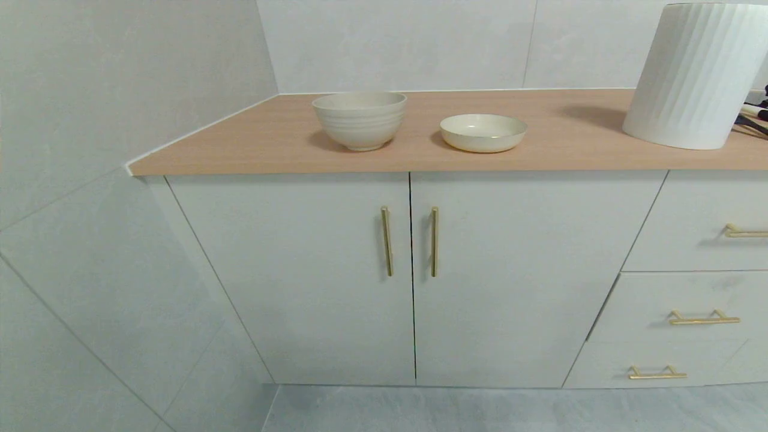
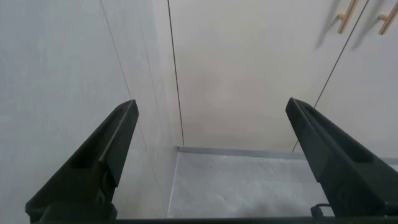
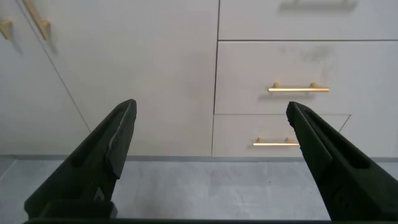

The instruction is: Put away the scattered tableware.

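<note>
Front of a kitchen cabinet with two pieces of tableware on its wooden countertop [image 1: 252, 144]. A deep ribbed bowl [image 1: 359, 119] stands upright towards the counter's left end; a shallow dish [image 1: 483, 132] sits near it on the right, the two apart and not touching. Farther right, well apart from both, stands a tall white fluted container [image 1: 696, 75], and beside it at the frame's edge lie dark objects [image 1: 753, 117], possibly utensil handles, too cropped to identify. Below the counter, two closed cabinet doors meet at a central seam, each with a vertical gold handle, the left handle [image 1: 387, 241] and right handle [image 1: 434, 241] flanking it. To the right is a stack of closed drawers [image 1: 660, 300] with horizontal gold pulls. The left gripper [image 2: 211, 102] is released, fingers spread wide and empty, low before the left cabinet door and the grey floor [image 2: 249, 186]. The right gripper [image 3: 211, 104] is likewise spread and empty, facing the lower drawers, with one drawer pull [image 3: 298, 89] between its fingers.
</note>
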### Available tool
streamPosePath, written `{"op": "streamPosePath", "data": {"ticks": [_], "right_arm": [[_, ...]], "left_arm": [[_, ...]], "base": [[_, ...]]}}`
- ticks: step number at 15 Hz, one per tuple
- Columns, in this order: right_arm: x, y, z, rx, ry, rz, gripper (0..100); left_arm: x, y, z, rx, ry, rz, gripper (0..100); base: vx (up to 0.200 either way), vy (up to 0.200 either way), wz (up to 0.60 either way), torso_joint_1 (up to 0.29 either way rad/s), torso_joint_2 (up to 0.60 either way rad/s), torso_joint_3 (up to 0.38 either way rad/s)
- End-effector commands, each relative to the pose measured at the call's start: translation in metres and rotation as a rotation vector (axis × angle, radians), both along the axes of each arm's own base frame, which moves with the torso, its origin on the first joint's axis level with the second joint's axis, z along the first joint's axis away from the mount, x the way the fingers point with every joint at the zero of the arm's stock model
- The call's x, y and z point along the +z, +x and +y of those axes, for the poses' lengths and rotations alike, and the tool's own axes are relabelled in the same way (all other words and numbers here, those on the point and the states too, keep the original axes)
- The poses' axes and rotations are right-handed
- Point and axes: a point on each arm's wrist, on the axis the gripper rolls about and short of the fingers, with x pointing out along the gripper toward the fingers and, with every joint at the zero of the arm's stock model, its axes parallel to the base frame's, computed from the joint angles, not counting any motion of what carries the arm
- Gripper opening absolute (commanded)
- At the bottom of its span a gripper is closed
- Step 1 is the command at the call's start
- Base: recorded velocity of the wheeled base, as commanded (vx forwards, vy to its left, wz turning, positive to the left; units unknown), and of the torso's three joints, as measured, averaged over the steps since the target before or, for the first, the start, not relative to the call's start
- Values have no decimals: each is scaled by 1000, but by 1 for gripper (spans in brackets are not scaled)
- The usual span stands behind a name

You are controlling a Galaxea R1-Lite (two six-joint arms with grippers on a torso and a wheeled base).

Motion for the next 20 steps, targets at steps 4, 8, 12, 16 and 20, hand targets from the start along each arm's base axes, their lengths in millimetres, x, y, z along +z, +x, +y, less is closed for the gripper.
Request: {"op": "streamPosePath", "data": {"ticks": [4, 8, 12, 16, 20], "right_arm": [[26, -2, 1, 101, -21, -38, 100], [98, 38, 7, 362, 9, 161, 100], [133, 127, 36, 586, 27, 383, 100], [134, 192, 91, 715, 36, 539, 100], [151, 242, 137, 813, 125, 538, 100]], "left_arm": [[0, 0, 0, 1, 1, 0, 100], [0, 0, 0, 1, -1, 0, 100], [0, 0, 0, 1, -1, 0, 100], [0, 0, 0, 1, -1, 0, 100], [0, 0, 0, 1, 1, 0, 100]], "base": [[0, 0, 0, 0, 0, 0], [0, 0, 0, 0, 0, 0], [0, 0, 0, 0, 0, 0], [0, 0, 0, 0, 0, 0], [0, 0, 0, 0, 0, 0]]}}
